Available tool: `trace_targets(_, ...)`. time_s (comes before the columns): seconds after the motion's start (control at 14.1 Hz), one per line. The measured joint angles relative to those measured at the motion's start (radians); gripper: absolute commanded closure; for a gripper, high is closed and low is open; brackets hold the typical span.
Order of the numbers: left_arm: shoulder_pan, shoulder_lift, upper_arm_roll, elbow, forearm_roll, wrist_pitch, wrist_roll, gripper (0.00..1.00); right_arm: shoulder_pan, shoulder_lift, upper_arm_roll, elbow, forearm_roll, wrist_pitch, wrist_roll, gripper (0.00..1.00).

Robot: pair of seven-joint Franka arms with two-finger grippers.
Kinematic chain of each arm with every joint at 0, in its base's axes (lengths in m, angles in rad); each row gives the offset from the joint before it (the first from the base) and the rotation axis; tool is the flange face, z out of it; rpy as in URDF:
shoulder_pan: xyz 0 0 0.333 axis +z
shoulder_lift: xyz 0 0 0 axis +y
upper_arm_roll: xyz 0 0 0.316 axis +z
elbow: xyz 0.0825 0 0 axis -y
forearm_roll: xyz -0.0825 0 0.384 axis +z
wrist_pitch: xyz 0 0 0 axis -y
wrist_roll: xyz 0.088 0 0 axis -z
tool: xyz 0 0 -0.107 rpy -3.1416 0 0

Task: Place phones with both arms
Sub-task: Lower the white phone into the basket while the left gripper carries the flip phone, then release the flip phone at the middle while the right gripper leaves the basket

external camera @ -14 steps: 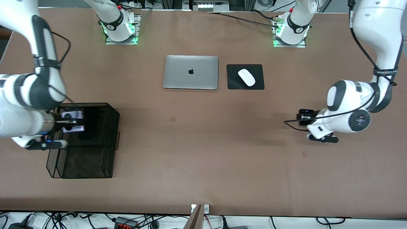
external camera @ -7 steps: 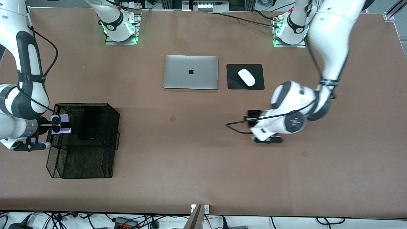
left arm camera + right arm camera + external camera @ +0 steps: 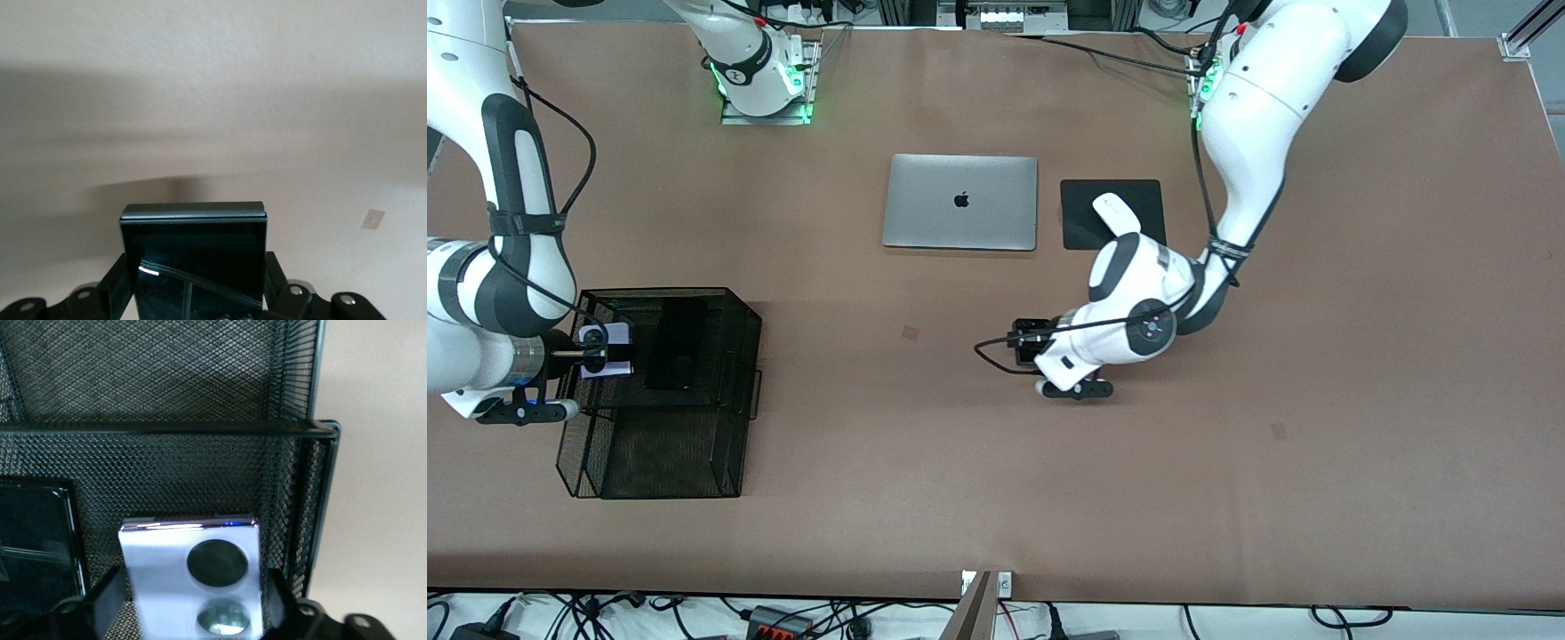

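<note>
Over the middle of the brown bench [image 3: 960,462], the left pincer [image 3: 197,293] is clamped on a small squarish black phone [image 3: 193,257]. At the right arm's end, the right pincer [image 3: 190,600], fingers apart, flanks the small white phone [image 3: 190,573] inside a black mesh organizer [image 3: 667,444], beside a long black phone [image 3: 37,547]. Farther off lie a silver laptop [image 3: 960,202] and white mouse [image 3: 1110,206].

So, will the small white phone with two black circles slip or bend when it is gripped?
The small white phone with two black circles looks flat and rigid, so bending seems unlikely. Its glossy face reflects light, so it may slide between the right gripper fingers.
</note>
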Motion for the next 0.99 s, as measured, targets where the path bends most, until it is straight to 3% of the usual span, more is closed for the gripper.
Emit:
trace_targets(0.21,-0.047,0.03,0.0,0.012,-0.108,0.091,-0.001,0.68,0.003,-0.033,0.015,0.009,0.0,0.0,0.014,0.0)
trace_targets(0.43,-0.078,0.058,0.0,0.014,-0.129,0.116,-0.001,0.64,0.02,-0.088,0.058,0.016,0.001,-0.003,0.045,0.0)
trace_targets(0.5,-0.085,0.065,0.001,0.014,-0.13,0.117,-0.001,0.55,0.036,-0.103,0.069,0.016,0.001,-0.004,0.052,0.0)
trace_targets(0.57,-0.089,0.071,0.001,0.014,-0.13,0.118,-0.001,0.01,0.057,-0.113,0.075,0.016,0.001,-0.006,0.056,0.0)
trace_targets(0.99,-0.095,0.062,0.02,0.031,-0.129,0.108,-0.001,0.0,0.175,-0.114,0.081,0.008,0.001,-0.006,0.084,0.0)
